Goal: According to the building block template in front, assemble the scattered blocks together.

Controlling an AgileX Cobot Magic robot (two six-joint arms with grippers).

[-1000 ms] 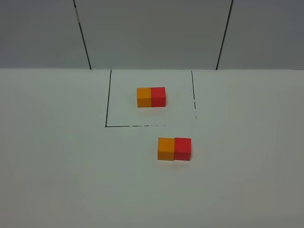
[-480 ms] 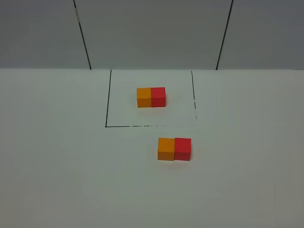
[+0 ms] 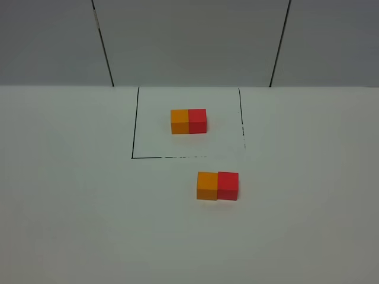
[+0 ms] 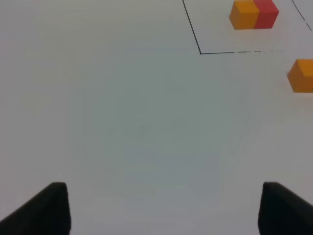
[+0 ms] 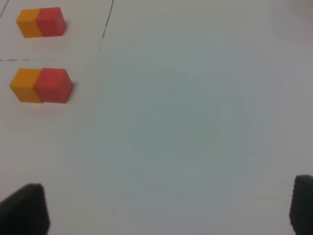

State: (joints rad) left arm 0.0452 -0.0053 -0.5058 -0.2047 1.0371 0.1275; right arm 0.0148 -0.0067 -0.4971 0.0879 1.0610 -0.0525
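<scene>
On the left, the left hand (image 4: 161, 208) is spread wide and holds nothing; it hangs over bare white desk (image 3: 71, 207), well to the left of the work. Its two dark fingertips (image 4: 51, 205) are all that shows of it.

Toward the far middle, the building block template (image 3: 189, 121) sits inside the thin black rectangle (image 3: 135, 124), orange cube on the left and red on the right, joined. The near and right sides of that drawn line are broken and faint in places.

Just in front of the right half of the frame's near side, outside it, lie the scattered blocks: the orange cube (image 3: 207, 186) on the left, touching the red cube (image 3: 227, 186) on its right. They appear flush and in the template's order, so I judge the assembly essentially complete.

On the right, the right hand (image 5: 168, 208) is likewise spread and empty, over bare desk well to the right of the pair.

Risks from here:
- Any further approach by either hand could nudge a cube and open a gap or twist the pair; the cubes look light and rest loose on a smooth surface.
- A sweep past the frame could disturb the template itself.
- The red cube looks marginally nearer than the orange; a corrective push may overshoot.
</scene>
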